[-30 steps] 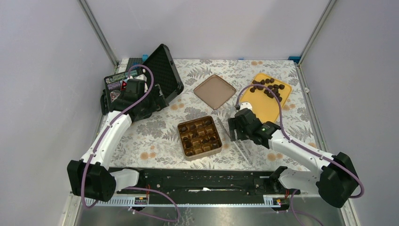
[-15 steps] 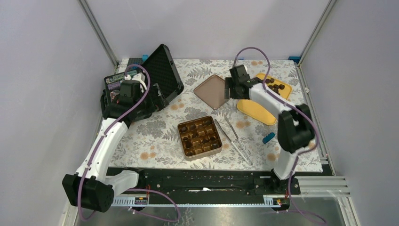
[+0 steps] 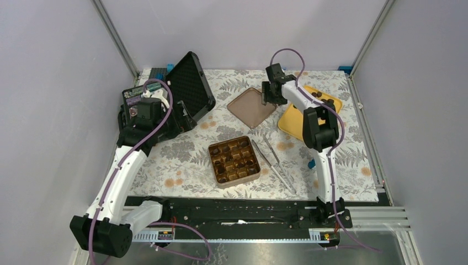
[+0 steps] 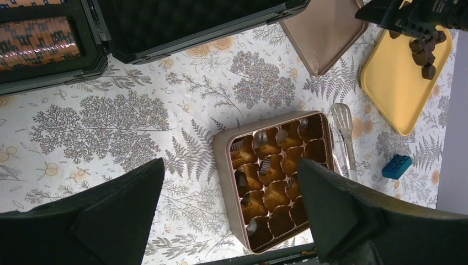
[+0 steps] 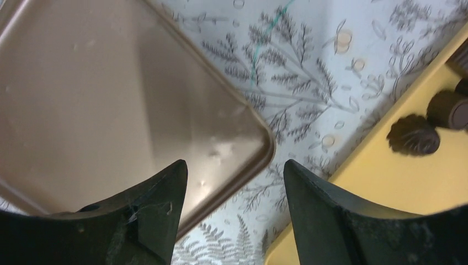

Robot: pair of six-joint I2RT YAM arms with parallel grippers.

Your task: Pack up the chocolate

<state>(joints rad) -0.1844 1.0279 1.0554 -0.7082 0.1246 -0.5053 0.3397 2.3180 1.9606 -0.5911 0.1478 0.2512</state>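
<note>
Right hand (image 3: 267, 99) has swung from beside the tin (image 4: 222, 165) to the brown lid, jaws apart and empty, probably to fetch it.

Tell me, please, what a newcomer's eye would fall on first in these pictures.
The golden tin in the middle of the table strikes first, its grid only partly filled. Then comes the yellow tray at the far right with loose chocolate pieces, and the right gripper hanging open over the corner of the brown lid beside it.
</note>
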